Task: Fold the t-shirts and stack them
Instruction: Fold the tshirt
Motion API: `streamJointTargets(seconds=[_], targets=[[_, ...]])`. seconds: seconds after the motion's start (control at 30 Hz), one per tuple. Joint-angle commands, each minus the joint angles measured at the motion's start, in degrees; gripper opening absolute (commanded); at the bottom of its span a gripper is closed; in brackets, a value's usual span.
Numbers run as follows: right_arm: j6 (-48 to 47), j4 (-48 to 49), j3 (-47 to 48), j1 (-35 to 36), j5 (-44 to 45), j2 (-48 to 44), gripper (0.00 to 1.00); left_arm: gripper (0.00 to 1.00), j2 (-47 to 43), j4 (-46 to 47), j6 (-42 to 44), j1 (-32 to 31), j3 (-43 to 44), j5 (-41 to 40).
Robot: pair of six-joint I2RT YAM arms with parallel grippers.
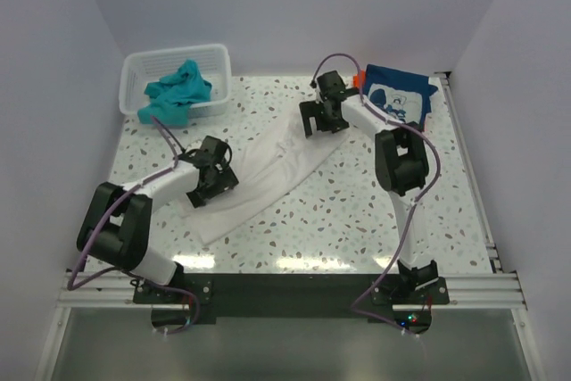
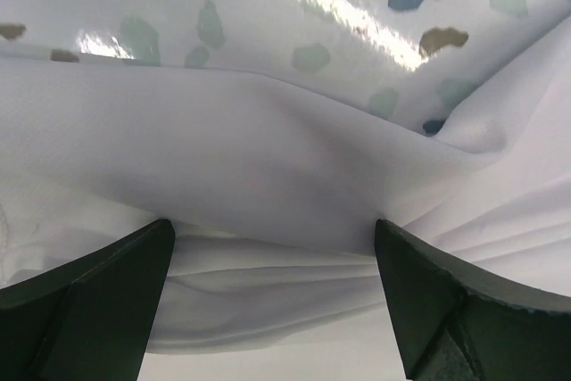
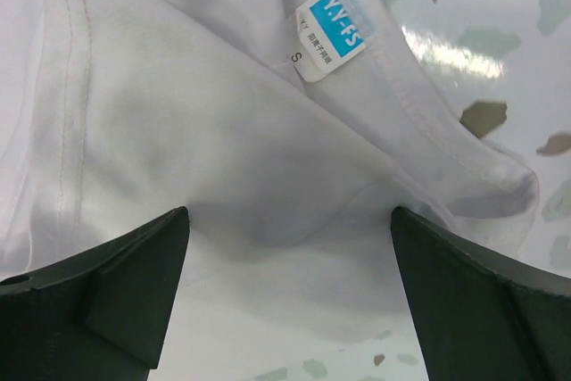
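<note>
The white t-shirt (image 1: 268,174) lies bunched in a diagonal band across the middle of the top view. The left gripper (image 1: 212,181) stands over its lower-left end, the right gripper (image 1: 322,117) over the collar end by the size label (image 3: 332,35). Both sets of jaws gape wide, perhaps just touching cloth. Folding looks barely begun: next, each must pinch an edge and spread it flat. The teal t-shirt (image 1: 178,88) sits in the basket (image 1: 175,51), upper left; the navy t-shirt (image 1: 399,95), upper right.

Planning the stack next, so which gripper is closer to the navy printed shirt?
Right. The right gripper sits close beside the navy shirt, over the white shirt's collar end; the left gripper is far off at its other end.
</note>
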Motion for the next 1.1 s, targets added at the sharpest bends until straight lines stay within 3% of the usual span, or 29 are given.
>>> streamJointTargets(seconds=[0.0,0.37,0.57,0.73,1.07], targets=[[-2.6,-3.8,4.6,0.1,-4.3,6.5,0.99,1.00,-1.2,-3.5,-9.5,-4.0,-5.5,6.9],[-1.6,-11.3,25.3,0.1,-4.3,19.2,0.99,1.00,-8.6,-4.2,-29.3,-21.6,-11.6,8.0],[-3.4,-7.4,25.8,0.1,-5.6,19.9,0.99,1.00,-7.0,-5.4,-36.2,-31.6,-6.2,5.2],[-3.9,-6.9,28.8,0.1,-7.6,19.1,0.99,1.00,-7.6,-14.2,-38.4,-35.1,1.0,0.2],[-3.3,-6.1,28.3,0.1,-10.5,8.2,0.99,1.00,-17.9,-23.4,-41.9,-35.2,-0.6,-8.5]])
